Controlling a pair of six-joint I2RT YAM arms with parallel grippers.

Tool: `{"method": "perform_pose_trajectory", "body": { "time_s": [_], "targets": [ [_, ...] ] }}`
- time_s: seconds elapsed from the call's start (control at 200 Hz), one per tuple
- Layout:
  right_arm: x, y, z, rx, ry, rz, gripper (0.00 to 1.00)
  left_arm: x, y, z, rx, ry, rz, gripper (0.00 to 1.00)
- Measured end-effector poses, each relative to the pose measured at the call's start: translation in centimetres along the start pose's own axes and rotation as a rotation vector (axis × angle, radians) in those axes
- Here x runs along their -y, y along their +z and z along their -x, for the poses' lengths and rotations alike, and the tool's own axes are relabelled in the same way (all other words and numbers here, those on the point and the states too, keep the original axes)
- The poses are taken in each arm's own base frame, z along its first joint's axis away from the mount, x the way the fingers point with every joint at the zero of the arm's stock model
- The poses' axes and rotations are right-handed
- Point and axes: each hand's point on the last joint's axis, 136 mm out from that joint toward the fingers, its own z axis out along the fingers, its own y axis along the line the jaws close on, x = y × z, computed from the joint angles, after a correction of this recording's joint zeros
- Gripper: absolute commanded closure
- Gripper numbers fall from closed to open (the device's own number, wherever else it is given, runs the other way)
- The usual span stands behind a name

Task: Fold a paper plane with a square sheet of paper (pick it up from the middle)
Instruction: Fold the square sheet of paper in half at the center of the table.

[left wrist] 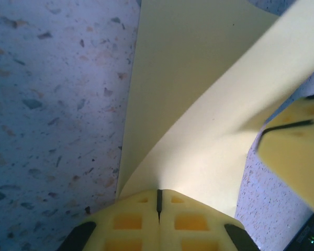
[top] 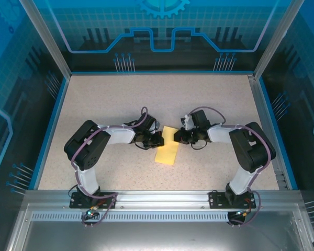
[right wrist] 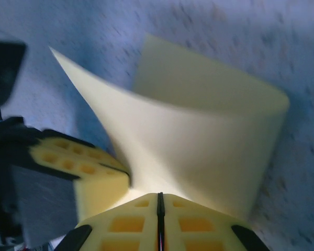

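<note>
Both hands closed on paper: left gripper pinches square sheet of paper from its side, right gripper from opposite side. Sheet sits mid-table between them, one part lifted and curled over, likely to bring edges together for a fold. Top view reads sheet as flat narrow strip; wrist views reveal the arch and both pinches.

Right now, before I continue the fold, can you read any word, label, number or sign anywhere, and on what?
None. The sheet of paper is plain, the left hand and right hand gripping it bear no marks, and the back wall shows only a gear outline and line patterns, no letters or digits.
</note>
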Motion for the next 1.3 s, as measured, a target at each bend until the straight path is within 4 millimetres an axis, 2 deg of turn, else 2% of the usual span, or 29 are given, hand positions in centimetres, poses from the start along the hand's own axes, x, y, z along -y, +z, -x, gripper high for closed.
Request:
{"method": "perform_pose_trajectory", "body": {
  "time_s": [0.095,0.265,0.62,0.81,0.885,1.005,1.3],
  "targets": [
    [-0.1,0.0,1.3,0.02,-0.007,0.001,0.92,0.0,0.0,0.0,0.0,0.0,0.0,1.0],
    [2.5,1.1,0.9,-0.007,0.055,-0.025,0.92,0.0,0.0,0.0,0.0,0.0,0.0,1.0],
    [2.2,0.6,1.1,-0.018,0.07,-0.021,0.91,0.0,0.0,0.0,0.001,0.0,-0.001,1.0],
    [1.4,-0.3,3.8,0.026,0.05,-0.01,0.91,0.0,0.1,0.0,0.001,0.0,-0.001,1.0],
    [1.9,0.0,4.3,0.029,0.059,-0.021,0.92,0.0,0.1,0.0,0.001,0.0,-0.001,1.0],
    [3.5,1.0,3.8,-0.002,0.099,-0.031,0.92,0.0,0.1,0.0,0.001,0.001,-0.002,1.0],
    [3.4,0.8,3.9,-0.015,0.111,-0.032,0.91,0.0,0.1,0.1,0.003,0.002,-0.004,1.0]
  ]
}}
